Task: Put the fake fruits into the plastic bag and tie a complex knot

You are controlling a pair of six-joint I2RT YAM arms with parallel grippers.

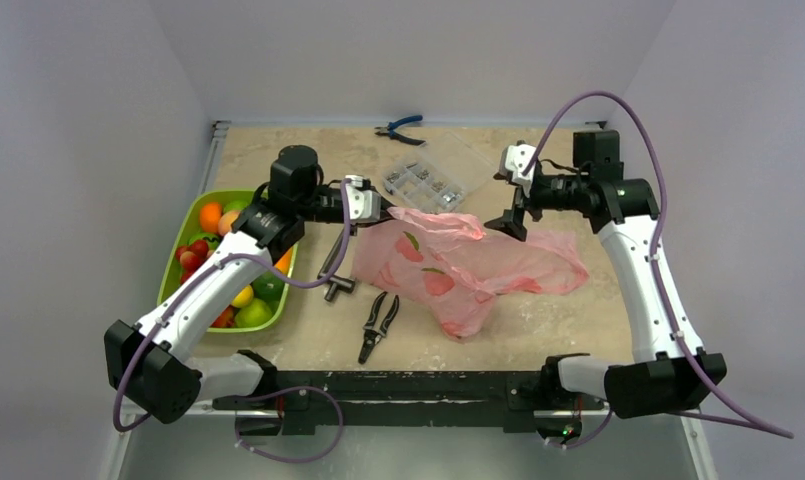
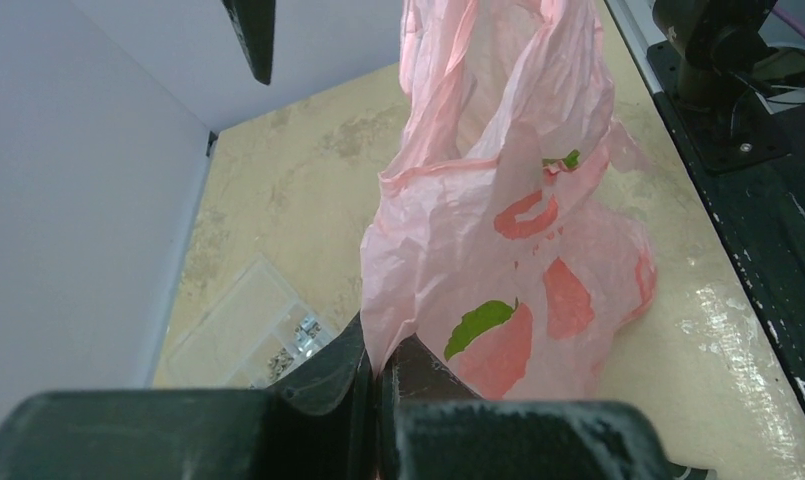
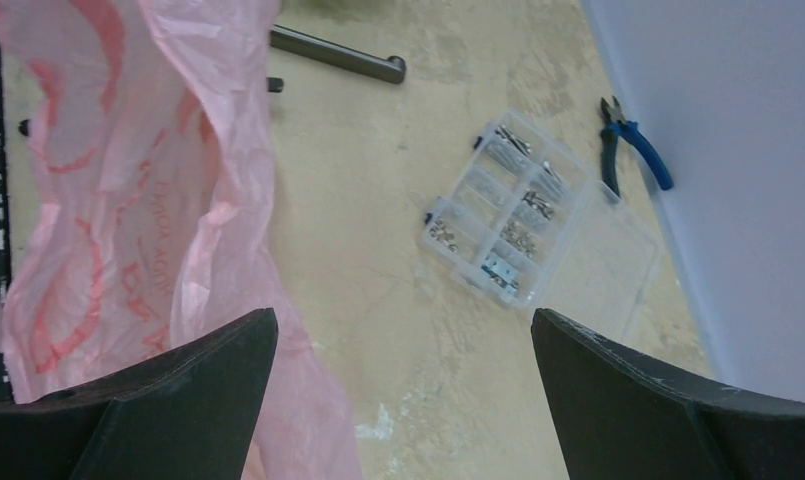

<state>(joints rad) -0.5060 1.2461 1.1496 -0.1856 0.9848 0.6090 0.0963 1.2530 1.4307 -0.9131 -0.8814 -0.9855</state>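
Left pincer (image 2: 376,385) pinches the bag (image 1: 458,270) mid-table; right pincer (image 3: 403,400) is spread wide beside it. Fruits (image 1: 253,312) sit at the left edge. Opening the bag seems the step, so right must grab its other rim.

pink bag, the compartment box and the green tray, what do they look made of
The pink bag: thin plastic film, by its crinkles and the light showing through. The compartment box: clear hard plastic, likely; the table shows through its lid. The green tray: probably moulded plastic, smooth and even in colour.
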